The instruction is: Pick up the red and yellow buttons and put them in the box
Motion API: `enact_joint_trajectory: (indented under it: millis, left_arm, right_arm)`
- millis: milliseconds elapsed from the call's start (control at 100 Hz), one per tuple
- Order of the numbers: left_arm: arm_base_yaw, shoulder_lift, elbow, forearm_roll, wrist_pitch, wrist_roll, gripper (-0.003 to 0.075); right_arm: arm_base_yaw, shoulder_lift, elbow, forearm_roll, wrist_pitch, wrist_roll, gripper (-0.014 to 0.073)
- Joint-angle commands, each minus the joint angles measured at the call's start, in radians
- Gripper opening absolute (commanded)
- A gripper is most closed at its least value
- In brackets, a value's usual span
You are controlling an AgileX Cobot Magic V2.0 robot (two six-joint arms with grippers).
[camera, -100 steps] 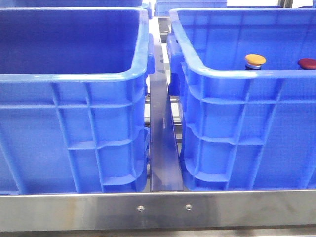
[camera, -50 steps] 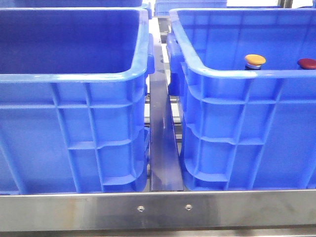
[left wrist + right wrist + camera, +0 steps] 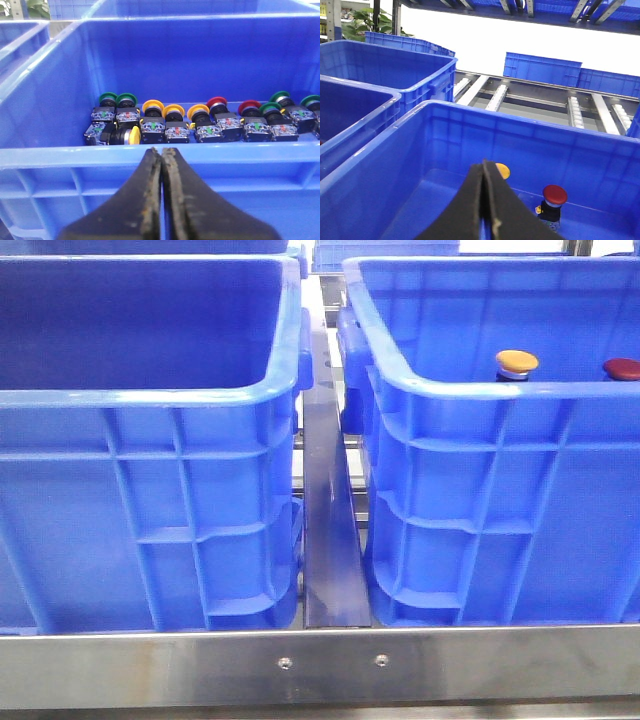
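Observation:
In the front view two blue crates stand side by side. The right-hand box [image 3: 450, 390] holds a yellow button [image 3: 517, 362] and a red button [image 3: 622, 368], both upright. The right wrist view shows the same box [image 3: 520, 120] with the red button [image 3: 554, 194] and the yellow button [image 3: 503, 171], half hidden behind my right gripper [image 3: 485, 162], which is shut and empty above the box. My left gripper [image 3: 161, 150] is shut and empty just outside the near rim of a crate [image 3: 60, 155] that holds a row of buttons, among them yellow ones [image 3: 153, 106] and red ones [image 3: 216, 102]. Neither gripper shows in the front view.
The left crate [image 3: 150, 395] has its floor hidden in the front view. A narrow metal channel [image 3: 330, 540] runs between the crates, and a steel rail [image 3: 320, 665] crosses the front. Green buttons [image 3: 107, 97] lie in the row. More blue crates and roller tracks [image 3: 575, 110] stand behind.

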Motion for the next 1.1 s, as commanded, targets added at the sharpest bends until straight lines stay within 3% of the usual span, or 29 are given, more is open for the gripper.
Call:
enact_joint_trajectory:
  millis: [0,800,1090]
  left_arm:
    - [0.003,-0.033,0.048,-0.006,-0.097,-0.008,-0.0019]
    - [0.001,-0.033,0.048,-0.006,-0.097,-0.008,-0.0019]
    - [0.001,-0.033,0.048,-0.006,-0.097,-0.008,-0.0019]
  right_arm:
    - [-0.004,0.007,-0.027,0.025,0.009,-0.004,-0.0067]
    - [-0.004,0.007,-0.027,0.025,0.013,-0.004,-0.0067]
    - [0.078,0.007,-0.027,0.024,-0.027,-0.009,-0.0067]
